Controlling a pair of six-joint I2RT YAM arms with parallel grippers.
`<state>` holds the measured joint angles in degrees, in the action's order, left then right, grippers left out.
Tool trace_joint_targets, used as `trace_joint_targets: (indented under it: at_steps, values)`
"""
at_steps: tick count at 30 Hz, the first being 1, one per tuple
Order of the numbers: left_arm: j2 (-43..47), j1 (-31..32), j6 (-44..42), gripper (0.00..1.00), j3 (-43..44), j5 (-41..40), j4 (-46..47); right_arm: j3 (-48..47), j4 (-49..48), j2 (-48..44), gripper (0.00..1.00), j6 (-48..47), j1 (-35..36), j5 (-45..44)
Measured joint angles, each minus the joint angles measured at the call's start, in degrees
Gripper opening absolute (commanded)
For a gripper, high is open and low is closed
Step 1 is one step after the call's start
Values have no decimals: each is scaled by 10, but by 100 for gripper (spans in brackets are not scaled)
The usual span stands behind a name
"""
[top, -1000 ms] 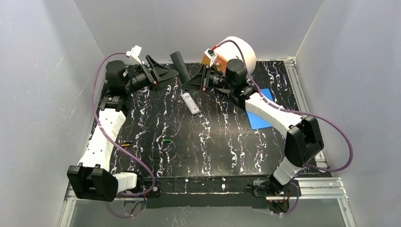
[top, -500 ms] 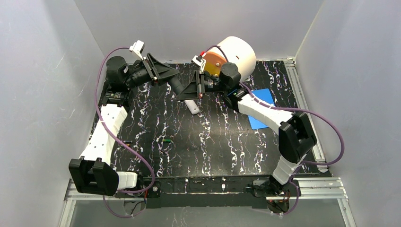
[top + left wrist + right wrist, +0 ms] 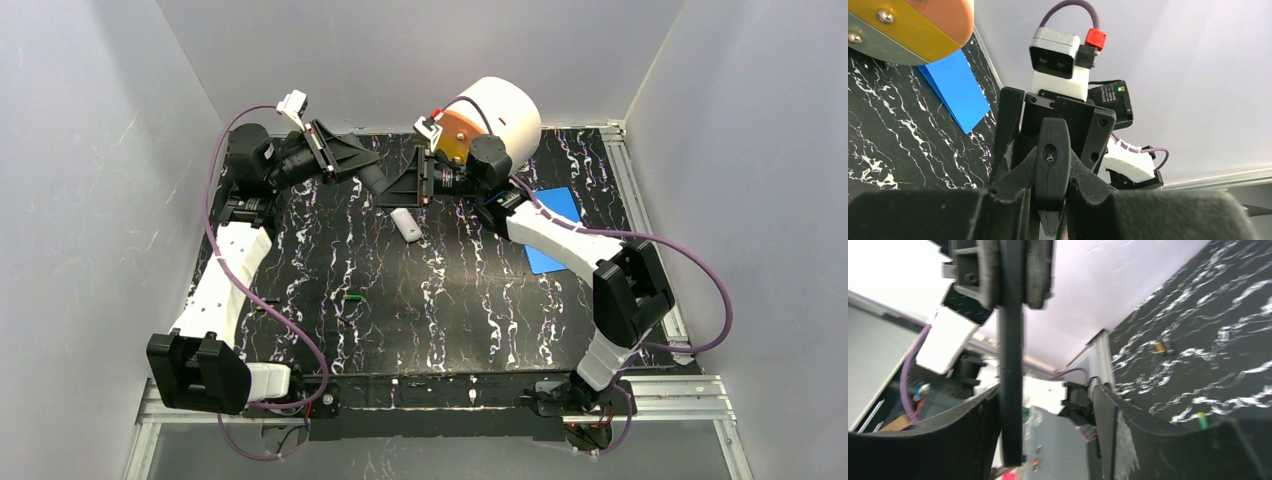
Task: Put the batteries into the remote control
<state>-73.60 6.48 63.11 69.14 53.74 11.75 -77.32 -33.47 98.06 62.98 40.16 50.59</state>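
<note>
It looks like a handover. The left gripper's (image 3: pixel 1052 197) jaws clench the black remote (image 3: pixel 1052 150), and the right gripper's (image 3: pixel 1048 425) jaws stand released around it. The next move is probably to draw the right gripper back from the remote.

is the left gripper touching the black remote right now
Touching. The left wrist view shows the left gripper with its fingers pressed against both sides of the black remote, with no gap on either side.

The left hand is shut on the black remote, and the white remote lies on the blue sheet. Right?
Not quite. The white remote lies on the bare table, apart from the blue sheet; the top view shows it. The left hand does grip the black remote.
</note>
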Motion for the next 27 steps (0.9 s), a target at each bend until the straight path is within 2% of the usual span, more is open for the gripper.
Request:
trace_joint_targets:
  at_steps: [2, 5, 13, 17, 19, 22, 24, 27]
  values:
    - [1, 0, 5, 0, 0, -10, 0, 18, 12, -11, 83, -17, 0, -40]
    - [3, 1, 12, 0, -1, -42, 1, 37, 16, -25, 83, -23, 2, -101]
    - [28, 1, 45, 0, -30, -124, 9, 90, -109, -29, 62, 80, 22, -234]
    - [37, 1, 62, 0, -42, -151, 11, 99, -132, -29, 57, 114, 25, -273]
    - [42, 1, 67, 0, -47, -159, 11, 101, -138, -29, 58, 123, 25, -287]
    - [42, 1, 72, 0, -48, -165, 11, 102, -141, -29, 68, 134, 25, -298]
    - [42, 1, 75, 0, -48, -165, 12, 102, -139, -28, 69, 136, 27, -303]
    - [42, 1, 76, 0, -48, -166, 11, 92, -122, -22, 54, 130, 30, -306]
